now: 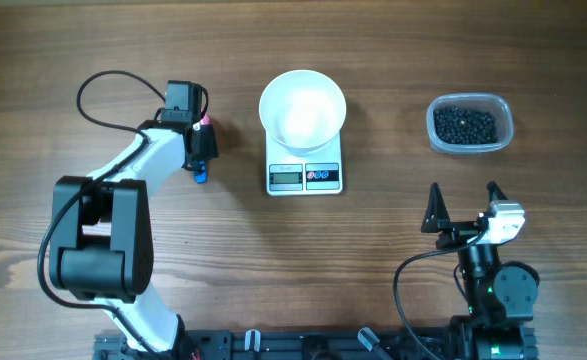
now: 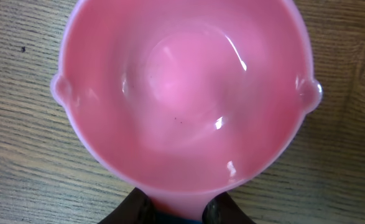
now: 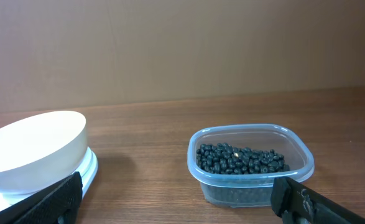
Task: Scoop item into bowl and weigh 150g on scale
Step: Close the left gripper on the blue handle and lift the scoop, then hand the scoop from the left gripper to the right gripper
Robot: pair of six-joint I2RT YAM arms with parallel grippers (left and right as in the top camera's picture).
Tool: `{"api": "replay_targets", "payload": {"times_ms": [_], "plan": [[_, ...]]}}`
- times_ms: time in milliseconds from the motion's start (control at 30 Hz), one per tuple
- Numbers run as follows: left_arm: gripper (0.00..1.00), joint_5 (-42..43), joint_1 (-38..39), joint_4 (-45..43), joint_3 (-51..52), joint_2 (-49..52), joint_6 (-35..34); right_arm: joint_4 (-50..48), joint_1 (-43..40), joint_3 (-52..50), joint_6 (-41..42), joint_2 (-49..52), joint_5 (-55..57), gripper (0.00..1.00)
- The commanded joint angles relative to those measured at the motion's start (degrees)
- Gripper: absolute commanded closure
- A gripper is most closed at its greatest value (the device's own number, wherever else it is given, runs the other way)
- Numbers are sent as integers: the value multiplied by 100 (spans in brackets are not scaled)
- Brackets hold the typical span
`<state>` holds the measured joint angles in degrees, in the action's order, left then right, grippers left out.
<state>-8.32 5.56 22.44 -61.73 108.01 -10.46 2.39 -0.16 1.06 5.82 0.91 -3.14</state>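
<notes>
Clamping scoop (image 2: 182, 93) — left gripper (image 2: 177, 214); beans (image 1: 463, 125) in tub (image 1: 506, 138), bowl (image 1: 323, 95) on scale (image 1: 305, 177)

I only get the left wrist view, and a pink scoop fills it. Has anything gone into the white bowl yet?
Observer: No. The bowl sits empty on the scale.
Operator: Where are the beans, then?
Observer: The beans are in the clear tub, which stands to the right of the scale and apart from it.
Operator: Is the right gripper busy?
Observer: No. The right gripper is open and holds nothing. It is short of the tub, on the side nearer the robot's base.
</notes>
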Motion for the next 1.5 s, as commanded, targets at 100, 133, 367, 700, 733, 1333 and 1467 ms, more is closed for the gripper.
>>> {"api": "replay_targets", "payload": {"times_ms": [100, 133, 367, 700, 733, 1333, 1467], "plan": [[83, -13, -15, 2, 72, 94, -94, -22, -24, 31, 35, -11, 59, 0], [84, -13, -15, 0, 70, 92, -92, -22, -24, 31, 35, -11, 59, 0], [90, -13, -20, 4, -177, -841, -94, -22, -24, 31, 33, -11, 59, 0], [96, 1316, -20, 776, -177, -3165, -1773, -22, -24, 31, 33, -11, 59, 0], [96, 1552, -20, 940, -177, -3174, -1808, -22, -24, 31, 35, -11, 59, 0], [96, 4013, -15, 1934, -175, -3108, -3836, -289, -24, 1670, 588, 809, -745, 0], [96, 4131, -15, 1716, -175, -3108, -5412, 2020, -24, 4400, 166, 2833, -1250, 0]]}}
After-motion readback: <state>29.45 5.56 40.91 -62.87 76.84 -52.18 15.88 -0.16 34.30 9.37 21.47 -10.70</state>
